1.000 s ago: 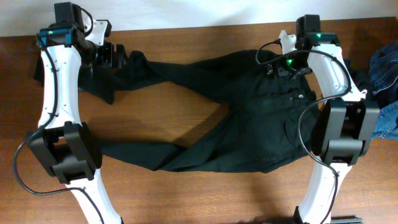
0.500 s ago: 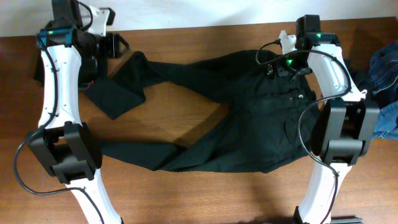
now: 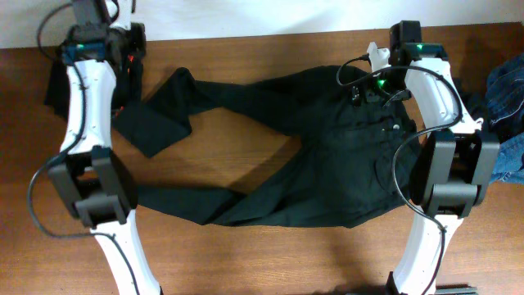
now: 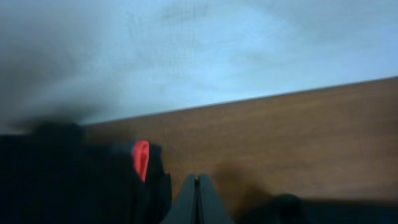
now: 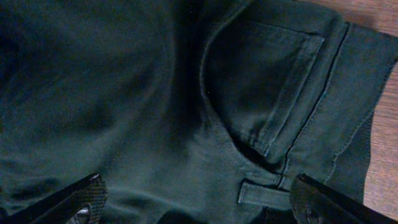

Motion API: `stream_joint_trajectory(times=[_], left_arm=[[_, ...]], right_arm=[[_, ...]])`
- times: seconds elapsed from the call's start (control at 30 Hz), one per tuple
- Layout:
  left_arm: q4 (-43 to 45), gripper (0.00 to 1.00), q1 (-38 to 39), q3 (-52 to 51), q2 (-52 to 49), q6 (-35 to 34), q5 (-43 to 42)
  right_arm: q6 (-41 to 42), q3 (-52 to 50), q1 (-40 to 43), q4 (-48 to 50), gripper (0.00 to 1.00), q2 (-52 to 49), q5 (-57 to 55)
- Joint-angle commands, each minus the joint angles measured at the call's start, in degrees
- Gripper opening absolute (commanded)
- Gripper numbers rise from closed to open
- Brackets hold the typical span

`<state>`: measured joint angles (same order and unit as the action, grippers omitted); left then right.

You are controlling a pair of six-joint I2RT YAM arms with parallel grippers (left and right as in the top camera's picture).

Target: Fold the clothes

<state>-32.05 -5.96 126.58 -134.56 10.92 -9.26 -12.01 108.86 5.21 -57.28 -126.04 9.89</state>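
Long black jeans [image 3: 327,156] lie spread on the wooden table [image 3: 246,57], waist to the right and both legs running left. The upper leg ends in a flat cuff [image 3: 151,123]. My left gripper [image 3: 131,59] is at the far left corner, off the fabric. In the left wrist view its jaws [image 4: 197,180] are shut with nothing between them, over bare wood. My right gripper [image 3: 372,86] hovers open over the waist. In the right wrist view it [image 5: 199,202] straddles a belt loop [image 5: 261,191] below a pocket [image 5: 273,87].
Blue denim [image 3: 508,98] is heaped at the table's right edge. A dark cloth [image 3: 56,86] lies at the far left edge, seen beside a red piece [image 4: 141,158] in the left wrist view. A white wall [image 4: 217,50] runs behind the table.
My left gripper has shut empty and drawn back toward the far left corner. The upper leg's end has dropped and spread flat. The right arm has not moved.
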Motion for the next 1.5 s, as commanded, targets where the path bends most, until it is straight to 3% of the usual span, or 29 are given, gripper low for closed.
stream_joint_trajectory(times=[0.0, 0.23, 0.53, 0.73, 1.0, 1.27, 1.47], left_arm=[[1.9, 0.00, 0.1, 0.2, -5.4, 0.3, 2.0], [3.4, 0.00, 0.1, 0.2, -10.5, 1.2, 4.5], [2.9, 0.00, -0.1, 0.4, -7.5, 3.8, 4.9], [0.4, 0.00, -0.9, 0.4, -3.4, 2.3, 16.7], [-1.6, 0.00, -3.6, 0.4, 2.8, 1.1, 15.9], [-3.5, 0.00, -8.4, 0.3, 1.5, -0.6, 6.3], [-3.5, 0.00, -9.5, 0.3, -1.7, -0.6, 6.0]], right_arm=[[0.0, 0.9, 0.1, -0.1, 0.99, 2.9, -0.7], [0.0, 0.9, 0.1, -0.1, 0.99, 2.9, -0.7], [0.0, 0.9, 0.1, -0.1, 0.99, 2.9, -0.7], [0.0, 0.9, 0.1, -0.1, 0.99, 2.9, -0.7], [0.0, 0.9, 0.1, -0.1, 0.98, 2.9, -0.7], [0.0, 0.9, 0.1, -0.1, 0.99, 2.9, -0.7], [0.0, 0.9, 0.1, -0.1, 0.99, 2.9, -0.7]])
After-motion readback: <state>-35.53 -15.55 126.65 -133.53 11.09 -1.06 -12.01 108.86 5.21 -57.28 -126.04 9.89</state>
